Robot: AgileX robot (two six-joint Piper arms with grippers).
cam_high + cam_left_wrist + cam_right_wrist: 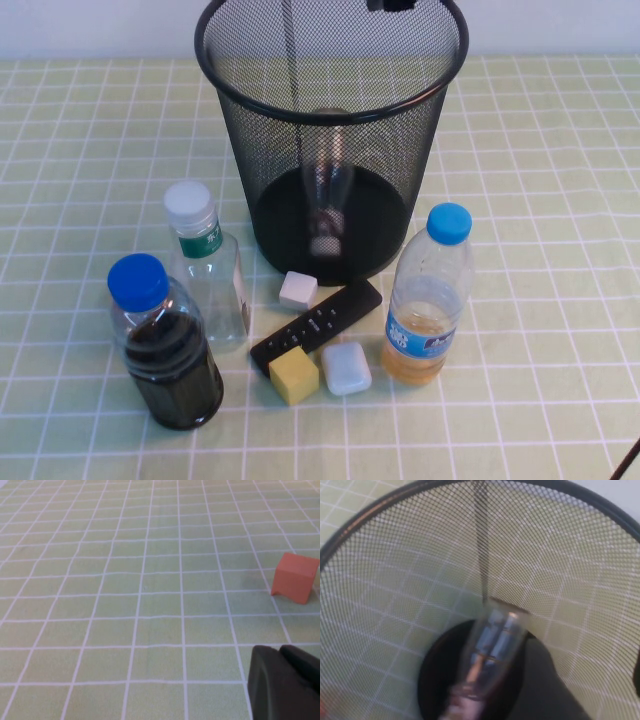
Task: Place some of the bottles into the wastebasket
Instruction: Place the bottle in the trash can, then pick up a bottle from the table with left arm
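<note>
Small bottle (327, 205) inside wastebasket (330, 75), cap down, blurred. Right pincer (392, 4) above rim at 12 o'clock, grip unreadable. Taller bottle (208, 265) stands on worktop (560, 180), wastebasket's 8 o'clock. Left pincer (285, 682) over bare worktop, fingers unreadable.

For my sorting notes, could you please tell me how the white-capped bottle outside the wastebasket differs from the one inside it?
The taller flat-sided bottle stands upright on the table left of the wastebasket; the small bottle is already inside it, cap end down. The taller one has a green neck label; the small one shows none. Both are clear plastic. The right tool hovers over the rim; the left tool is off over bare cloth.
</note>
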